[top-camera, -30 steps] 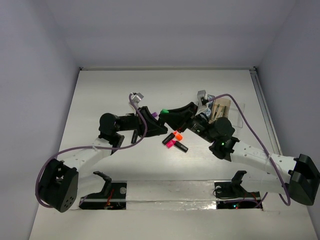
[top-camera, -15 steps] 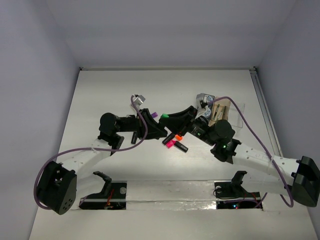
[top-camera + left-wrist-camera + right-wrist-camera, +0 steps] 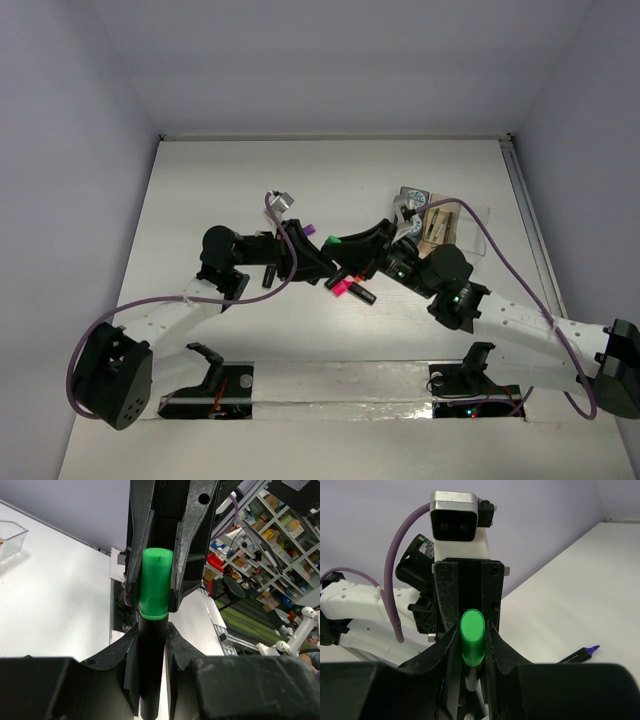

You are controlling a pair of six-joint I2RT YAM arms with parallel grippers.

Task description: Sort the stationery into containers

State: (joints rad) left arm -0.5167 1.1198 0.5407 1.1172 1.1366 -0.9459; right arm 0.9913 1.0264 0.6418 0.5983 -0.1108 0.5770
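At the middle of the table [image 3: 200, 200], a pink-capped and an orange-capped marker [image 3: 347, 287] lay just in front of the meeting grippers. Another black marker [image 3: 268, 275] lay beside the left arm, and the clear box [image 3: 447, 226] sat beyond the right wrist. Both arms reached inward, fingers nose to nose. The left gripper [image 3: 152, 640] clenched the black body of the green-capped highlighter [image 3: 155, 582], which was held between them. The right gripper [image 3: 472, 630] clamped its cap.
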